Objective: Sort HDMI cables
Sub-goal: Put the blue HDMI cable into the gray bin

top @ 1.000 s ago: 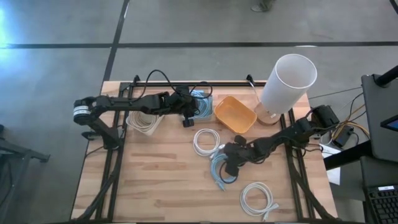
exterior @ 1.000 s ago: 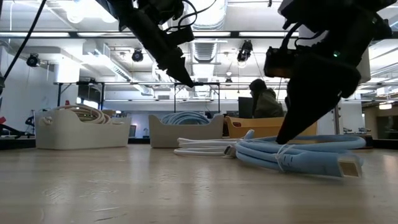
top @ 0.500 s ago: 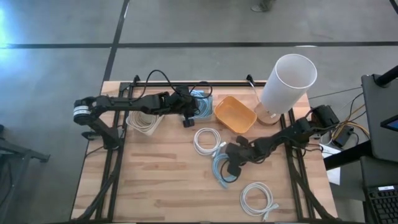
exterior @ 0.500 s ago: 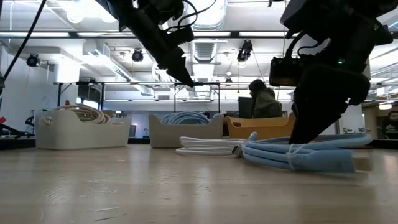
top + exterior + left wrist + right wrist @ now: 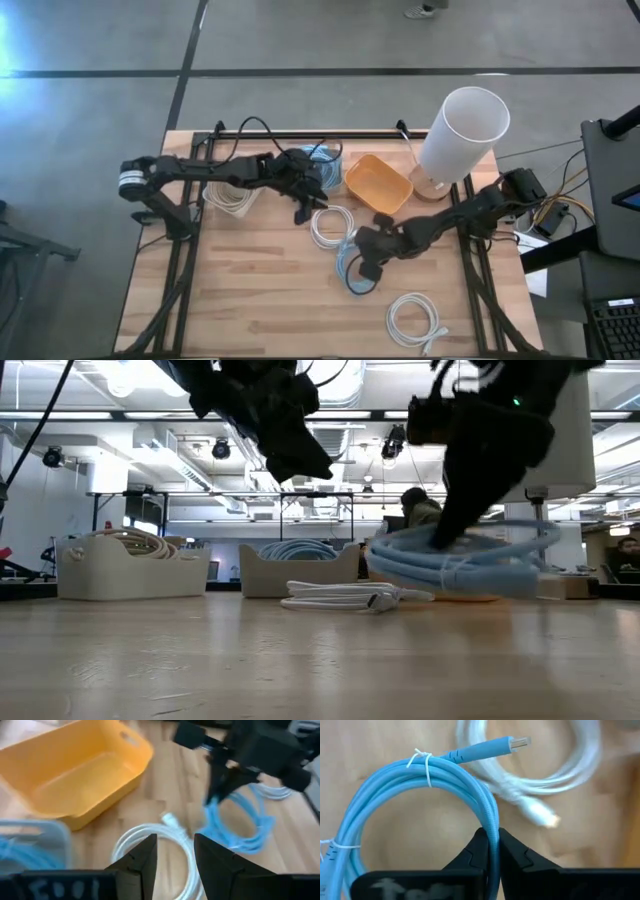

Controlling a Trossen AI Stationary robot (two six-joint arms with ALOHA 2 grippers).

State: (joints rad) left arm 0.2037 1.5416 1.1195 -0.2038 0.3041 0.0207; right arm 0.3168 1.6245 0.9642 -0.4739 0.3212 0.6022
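A: Right claw [image 5: 490, 851]?
B: Clamped on the light blue HDMI cable [image 5: 410, 785], coil hanging clear of the worktop [image 5: 250, 290], mid-table, just right of the white HDMI cable [image 5: 328, 226].
A: Left claw [image 5: 175, 851]?
B: Fingers apart, holding nothing, hovering over that white coil's far-left edge, near the yellow bin [image 5: 378, 183].
A: Other white coil?
B: Near-right corner [image 5: 414, 318].

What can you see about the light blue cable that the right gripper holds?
The light blue cable is a round coil of braided-looking cord, bound by thin white ties, with one metal-tipped plug sticking out. The right gripper is shut on its strands. In the low view it hangs tilted, clear of the table, above a white coil.
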